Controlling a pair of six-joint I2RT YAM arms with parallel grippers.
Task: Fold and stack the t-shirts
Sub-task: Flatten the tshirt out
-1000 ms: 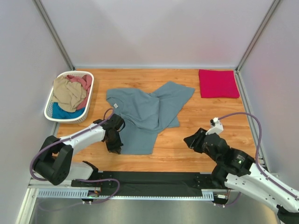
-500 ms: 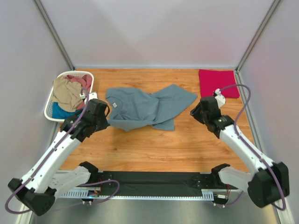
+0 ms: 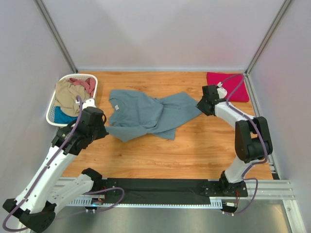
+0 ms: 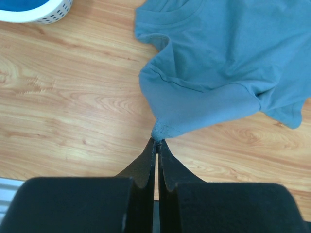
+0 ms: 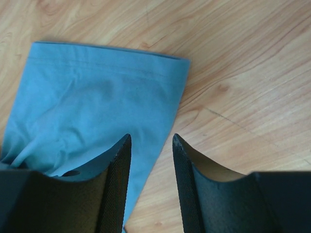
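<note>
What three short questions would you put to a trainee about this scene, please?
1. True or false: the left jaws are shut on a corner of the grey-blue t-shirt.
2. On which part of the table does the folded crimson-pink t-shirt lie? A near left corner; B centre; C far right corner.
3. Fill in: over the grey-blue t-shirt's edge, the right jaws stand ____.
Key: 1 true; 2 C; 3 open.
</note>
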